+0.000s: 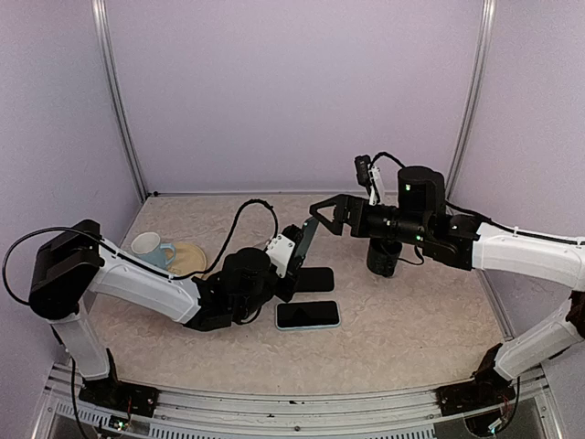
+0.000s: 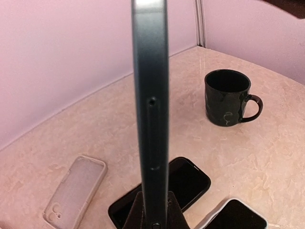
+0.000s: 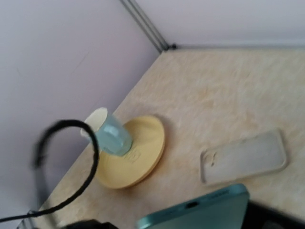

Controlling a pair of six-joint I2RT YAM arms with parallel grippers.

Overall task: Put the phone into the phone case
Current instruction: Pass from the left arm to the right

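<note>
Mottled table (image 1: 411, 338) is bearing one frosted case (image 2: 74, 191); your left gripper (image 2: 154, 213) is pinching one slim phone (image 2: 151, 95), right gripper (image 1: 319, 212) gaping.

High camera overlooks the whole table (image 1: 411, 338); close, low wrist cameras face opposite ways, both catching the clear case (image 2: 75, 191).

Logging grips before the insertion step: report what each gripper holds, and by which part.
Left gripper clamps the phone by its lower end, holding it upright. Right gripper is open beside its top end, holding nothing.
</note>
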